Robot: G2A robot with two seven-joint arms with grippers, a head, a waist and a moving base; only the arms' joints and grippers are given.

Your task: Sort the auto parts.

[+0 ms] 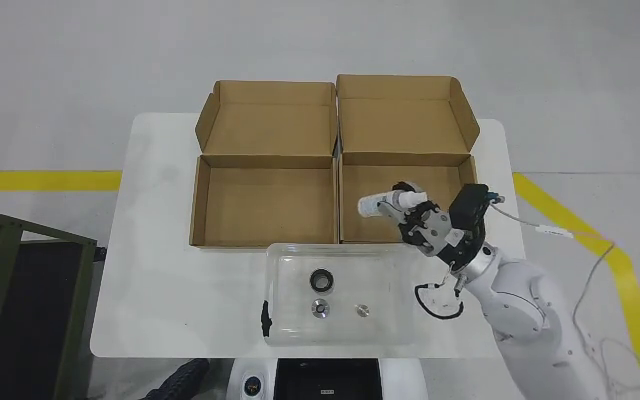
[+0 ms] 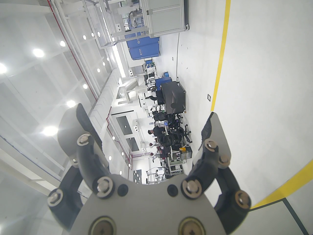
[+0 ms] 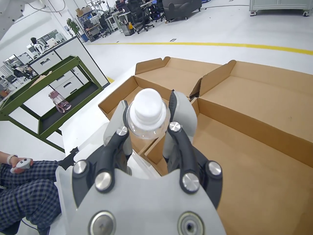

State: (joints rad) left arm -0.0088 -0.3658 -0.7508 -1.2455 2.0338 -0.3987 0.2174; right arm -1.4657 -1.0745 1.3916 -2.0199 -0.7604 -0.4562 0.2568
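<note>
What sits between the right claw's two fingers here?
A clear part with a white cap, clamped by the right claw's fingers. The right wrist view shows it; in the top view it hangs over the right cardboard box.

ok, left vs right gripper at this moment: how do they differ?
Left gripper: fingers spread, nothing between them; right gripper: fingers shut on a clear part with a white cap. The left gripper points out at the workshop floor; the right gripper is above the near side of the right cardboard box. Both have the same build: grey fingers on black links.
</note>
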